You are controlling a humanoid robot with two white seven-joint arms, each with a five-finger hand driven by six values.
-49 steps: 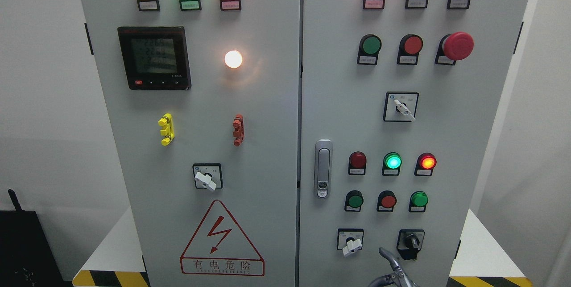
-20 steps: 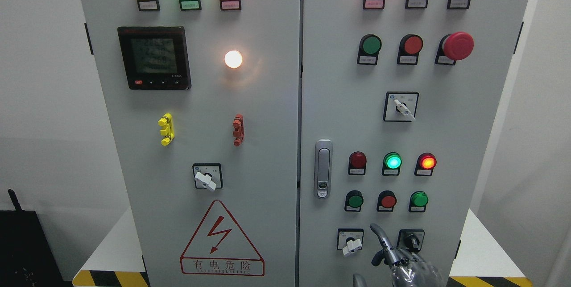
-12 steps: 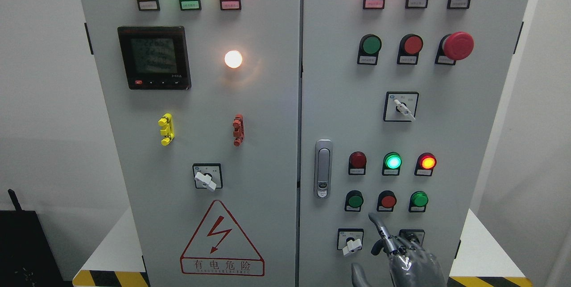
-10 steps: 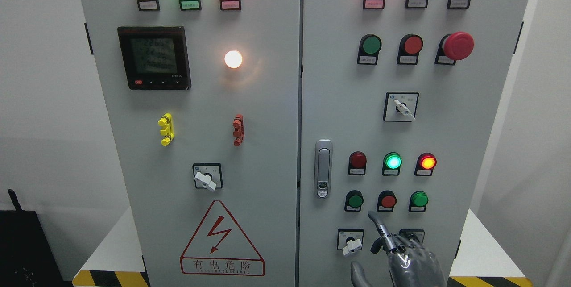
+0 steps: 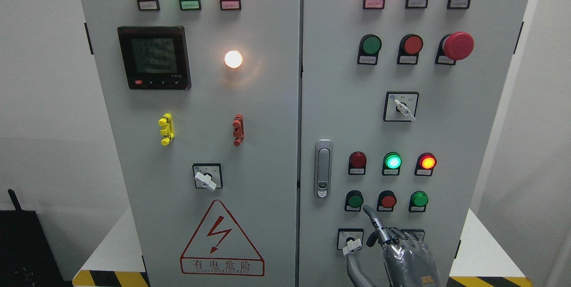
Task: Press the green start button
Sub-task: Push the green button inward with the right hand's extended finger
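My right hand [image 5: 395, 247] rises from the bottom edge in front of the grey cabinet's right door [image 5: 339, 113]. Its index finger [image 5: 371, 217] is stretched up and to the left, and the other fingers are curled and hold nothing. The fingertip sits just below and right of the dark green push button [image 5: 355, 200] at the left of the lower button row, a small gap apart from it. That row also has a red button [image 5: 388, 201] and a brighter green button [image 5: 419, 199]. Another green button [image 5: 371, 44] sits higher up. The left hand is out of sight.
A white rotary selector [image 5: 350, 239] is right beside the hand's thumb, and a black selector [image 5: 412, 235] is mostly hidden behind the knuckles. The door handle [image 5: 323, 168] is to the left. Lit lamps [image 5: 393, 161] sit above the button row, and a red mushroom stop [image 5: 457, 46] is at the upper right.
My right hand has climbed from the bottom edge and drifted left. Its index fingertip moved from beside the black selector up to just under the lower left green button.
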